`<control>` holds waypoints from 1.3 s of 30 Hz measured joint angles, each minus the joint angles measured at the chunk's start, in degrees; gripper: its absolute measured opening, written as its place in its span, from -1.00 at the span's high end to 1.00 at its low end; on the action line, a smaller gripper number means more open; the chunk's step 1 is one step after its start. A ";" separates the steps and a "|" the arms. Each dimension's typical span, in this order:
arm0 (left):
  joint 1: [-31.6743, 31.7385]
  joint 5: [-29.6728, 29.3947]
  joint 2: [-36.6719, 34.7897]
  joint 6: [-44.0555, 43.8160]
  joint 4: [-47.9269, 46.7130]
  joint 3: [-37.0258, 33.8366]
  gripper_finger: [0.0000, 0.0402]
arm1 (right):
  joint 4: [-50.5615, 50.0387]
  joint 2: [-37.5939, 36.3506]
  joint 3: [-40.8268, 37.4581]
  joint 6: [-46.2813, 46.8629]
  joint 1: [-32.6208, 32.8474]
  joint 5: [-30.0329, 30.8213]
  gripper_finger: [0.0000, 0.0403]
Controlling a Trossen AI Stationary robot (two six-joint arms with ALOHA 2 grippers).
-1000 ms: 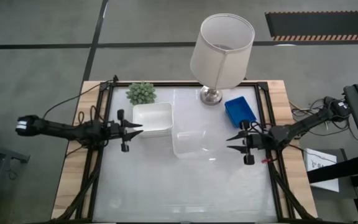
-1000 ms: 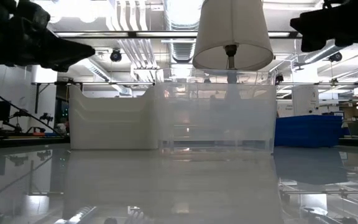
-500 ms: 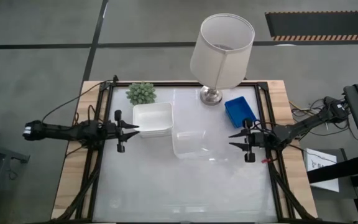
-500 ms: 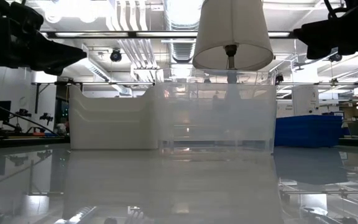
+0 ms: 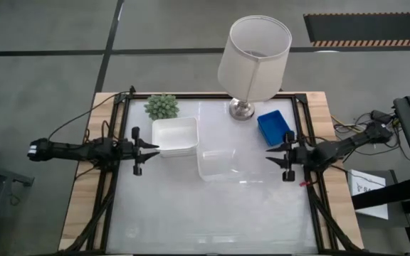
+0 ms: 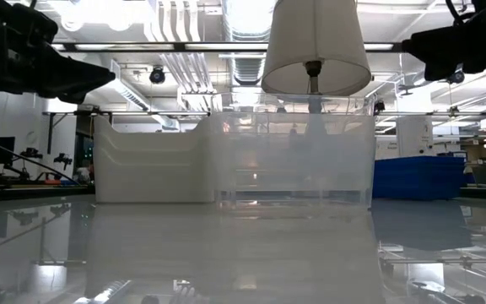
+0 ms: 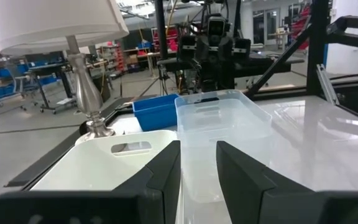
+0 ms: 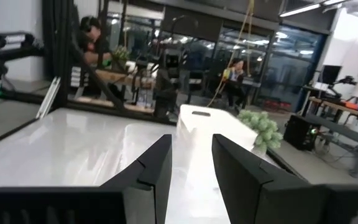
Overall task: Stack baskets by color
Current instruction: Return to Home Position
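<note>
A white basket (image 5: 174,136) stands on the glossy table at the far left. A clear basket (image 5: 223,163) stands right beside the white basket's near right corner. A blue basket (image 5: 275,126) lies at the far right by the lamp's foot. My left gripper (image 5: 155,147) hovers level just left of the white basket, open, with nothing between its fingers (image 7: 166,171). My right gripper (image 5: 269,156) hovers level to the right of the clear basket and just near of the blue one, open and holding nothing (image 8: 191,165).
A white-shaded lamp (image 5: 255,60) stands at the far middle on a chrome foot (image 5: 241,109). A small green plant (image 5: 161,107) sits at the far left corner. Black frame rails (image 5: 307,142) run along the table's sides. The near half of the table (image 5: 212,220) is bare.
My right gripper has drawn back a little toward the table's right edge and slightly toward the far edge, away from the clear basket, still open. The baskets have stayed where they were.
</note>
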 joint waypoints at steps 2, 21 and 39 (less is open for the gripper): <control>0.00 0.02 0.10 0.00 0.00 -0.02 0.57 | -1.58 -1.47 -0.02 -0.05 0.00 0.33 0.47; 0.00 0.23 0.12 -1.89 -2.81 -0.09 0.57 | -12.68 -11.45 0.72 -4.73 0.00 3.75 0.47; -0.01 2.07 0.92 -4.21 -1.88 -0.09 0.57 | -14.91 -11.34 -1.14 -3.10 0.01 11.88 0.47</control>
